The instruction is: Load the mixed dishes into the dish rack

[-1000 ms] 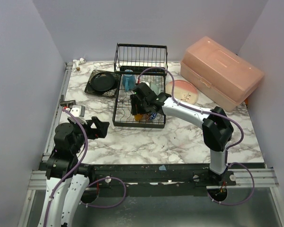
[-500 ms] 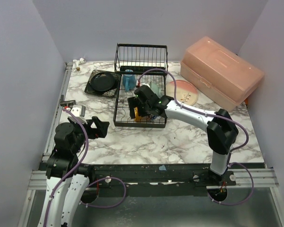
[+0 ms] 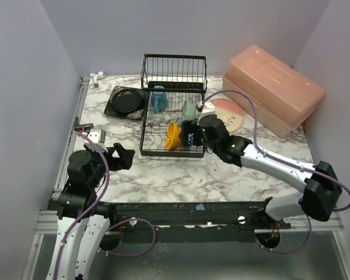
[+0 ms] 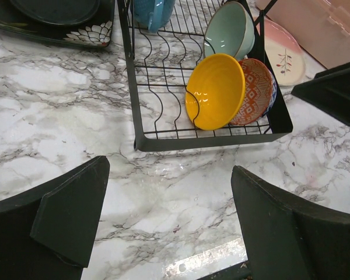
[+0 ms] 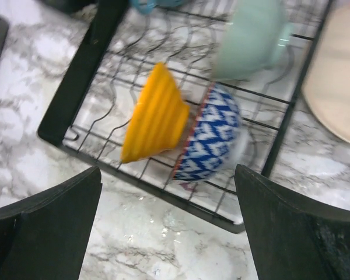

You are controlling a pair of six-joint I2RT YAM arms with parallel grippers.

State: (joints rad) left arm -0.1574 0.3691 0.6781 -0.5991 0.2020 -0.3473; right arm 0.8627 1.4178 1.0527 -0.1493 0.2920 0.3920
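Observation:
The black wire dish rack [image 3: 153, 125] holds the orange bowl [image 3: 172, 135] on edge beside the small patterned bowl [image 3: 188, 139], red inside and blue outside, with the mint-green bowl [image 3: 189, 110] and blue-handled mug [image 3: 158, 99] behind. My right gripper [image 3: 193, 129] is open and empty, over the rack's right end; its view shows the orange bowl [image 5: 154, 114] and patterned bowl [image 5: 213, 137]. The black round plate [image 3: 126, 100] lies on the black square plate [image 3: 114, 108] left of the rack. The beige-pink plate [image 3: 227, 112] lies right. My left gripper [image 3: 123, 157] is open, empty.
The big pink plastic box [image 3: 274, 87] stands at the back right beside the pink plate. The rack's taller basket section [image 3: 174, 71] rises at the back. Purple cables loop over both arms. Walls close in left, right and behind.
My right gripper has lifted and shifted right over the rack, leaving the orange bowl standing in the slots. The left arm has not moved.

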